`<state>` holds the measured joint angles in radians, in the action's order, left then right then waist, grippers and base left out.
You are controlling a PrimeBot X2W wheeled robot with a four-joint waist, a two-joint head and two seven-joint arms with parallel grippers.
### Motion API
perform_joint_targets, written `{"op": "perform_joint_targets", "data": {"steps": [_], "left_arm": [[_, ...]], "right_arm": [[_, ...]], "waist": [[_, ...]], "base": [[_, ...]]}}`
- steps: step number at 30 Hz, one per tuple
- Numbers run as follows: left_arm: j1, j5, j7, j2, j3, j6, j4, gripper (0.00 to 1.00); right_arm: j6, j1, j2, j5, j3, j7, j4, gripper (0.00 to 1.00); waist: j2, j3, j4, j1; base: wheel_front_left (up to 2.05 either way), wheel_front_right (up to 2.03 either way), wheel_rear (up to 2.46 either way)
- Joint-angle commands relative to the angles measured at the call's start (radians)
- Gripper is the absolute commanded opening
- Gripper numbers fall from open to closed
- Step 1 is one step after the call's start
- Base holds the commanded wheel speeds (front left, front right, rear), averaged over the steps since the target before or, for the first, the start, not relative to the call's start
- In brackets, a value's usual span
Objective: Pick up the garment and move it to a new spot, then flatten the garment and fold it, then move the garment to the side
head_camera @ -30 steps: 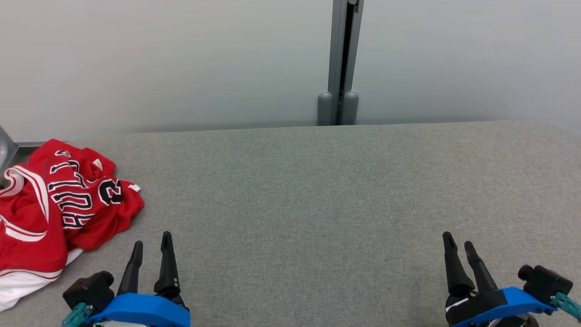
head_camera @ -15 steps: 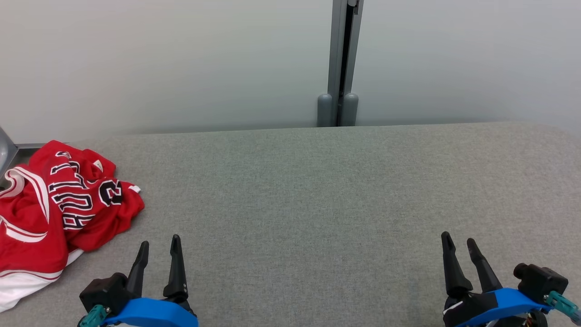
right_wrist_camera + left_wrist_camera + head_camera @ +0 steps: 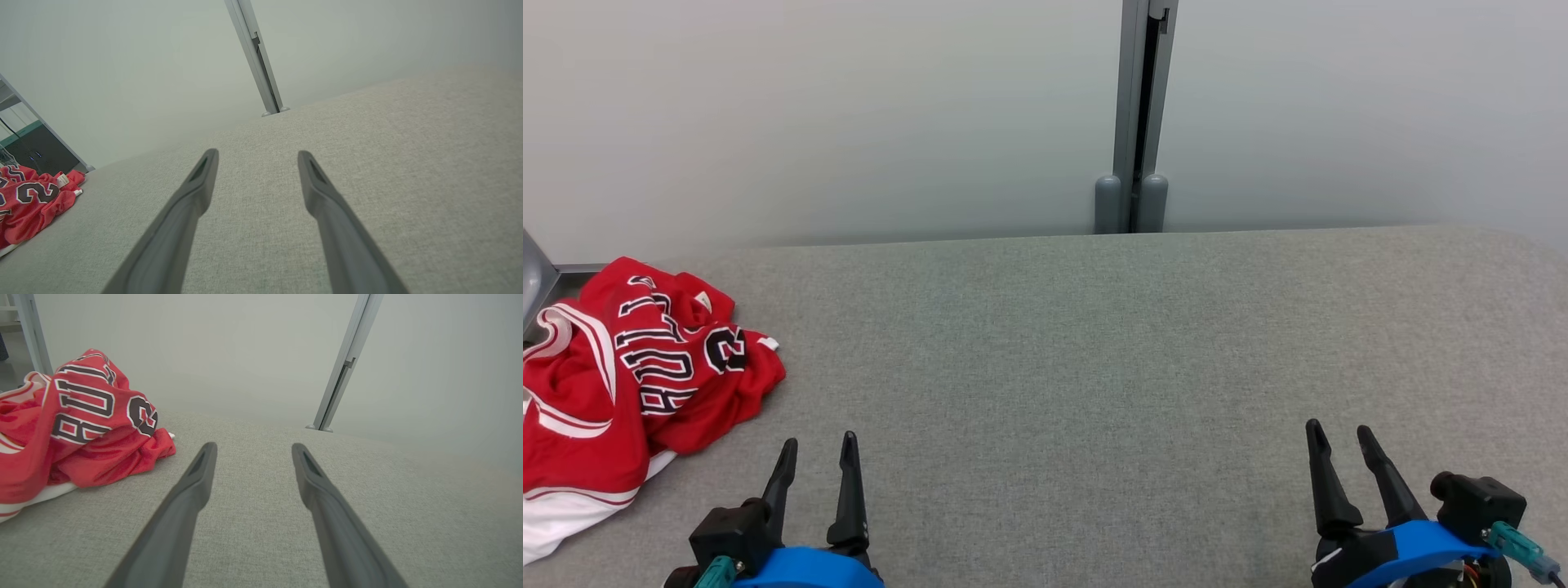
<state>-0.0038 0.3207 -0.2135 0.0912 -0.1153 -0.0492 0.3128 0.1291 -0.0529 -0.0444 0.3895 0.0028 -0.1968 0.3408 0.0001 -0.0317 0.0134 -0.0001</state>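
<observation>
Our left claw [image 3: 818, 441] has slid slightly right since a second ago; it and the right claw [image 3: 1338, 428] gape empty. We should swing left and pinch a raised fold: the jersey [image 3: 621, 384] lies crumpled at the table's [image 3: 1094, 367] left edge, ahead-left of the left claw, apart.

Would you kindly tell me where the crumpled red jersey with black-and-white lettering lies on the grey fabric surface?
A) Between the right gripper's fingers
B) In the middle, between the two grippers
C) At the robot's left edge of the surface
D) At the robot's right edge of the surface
C: the crumpled red jersey lies bunched at the left edge of the grey fabric surface, apart from the open left gripper.
</observation>
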Motion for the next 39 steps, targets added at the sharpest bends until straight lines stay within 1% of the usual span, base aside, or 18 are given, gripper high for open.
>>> {"op": "perform_joint_targets", "data": {"steps": [1, 14, 24, 39], "left_arm": [[0.002, -0.019, -0.009, 0.005, -0.006, 0.004, -0.001, 1.0], [0.019, -0.103, -0.036, 0.006, -0.015, 0.005, 0.018, 1.0], [0.011, -0.13, -0.053, 0.002, -0.014, 0.0, 0.049, 1.0], [0.0, -0.114, -0.053, 0.005, -0.011, 0.004, 0.057, 1.0]], "right_arm": [[0.002, 0.004, -0.008, -0.018, 0.002, -0.008, -0.004, 1.0], [0.003, 0.02, -0.009, -0.101, 0.007, -0.02, 0.003, 1.0], [0.003, 0.016, -0.009, -0.149, 0.012, -0.033, 0.022, 1.0], [0.003, 0.004, -0.009, -0.137, 0.011, -0.039, 0.04, 1.0]], "waist": [[-0.0001, -0.001, 0.0, 0.0001], [-0.0001, -0.014, 0.002, 0.0001], [-0.0001, -0.014, 0.005, 0.0001], [-0.0001, -0.007, 0.006, 0.0001]], "base": [[0.0, 0.0, 0.0], [0.0, 0.0, 0.0], [0.0, 0.0, 0.0], [0.0, 0.0, 0.0]]}}
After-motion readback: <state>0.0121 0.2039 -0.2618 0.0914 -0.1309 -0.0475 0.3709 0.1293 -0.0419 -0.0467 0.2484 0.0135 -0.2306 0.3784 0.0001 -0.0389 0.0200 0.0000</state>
